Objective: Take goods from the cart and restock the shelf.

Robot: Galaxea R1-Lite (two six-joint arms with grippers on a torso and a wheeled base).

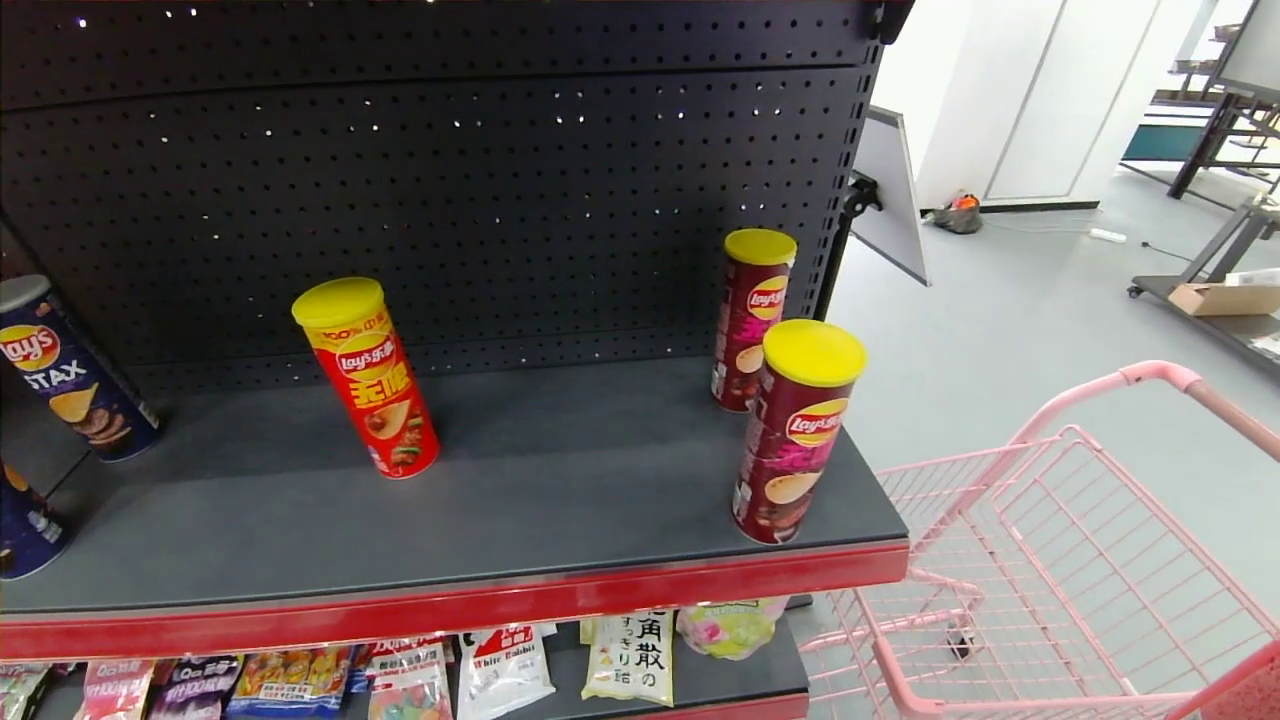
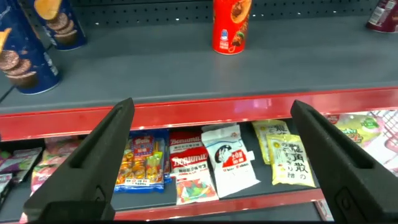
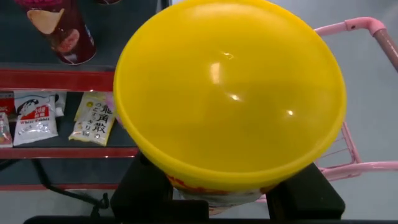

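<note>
Chip can (image 3: 230,87): right hand (image 3: 227,200) is clenching its body, near the pink cart (image 1: 1050,540) at the head view's lower right.
Left hand (image 2: 211,155): hanging released before the shelf (image 1: 560,480).
Handling: probably light, stiff and slick, so gripping mid-body is looking safest.

Blue can (image 1: 25,530) — edge-cropped, cart (image 1: 1160,375) too

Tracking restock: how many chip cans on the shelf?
5. Rear blue can and front blue can left; red can middle; rear maroon can and front maroon can right. More may hide off-frame.
</note>
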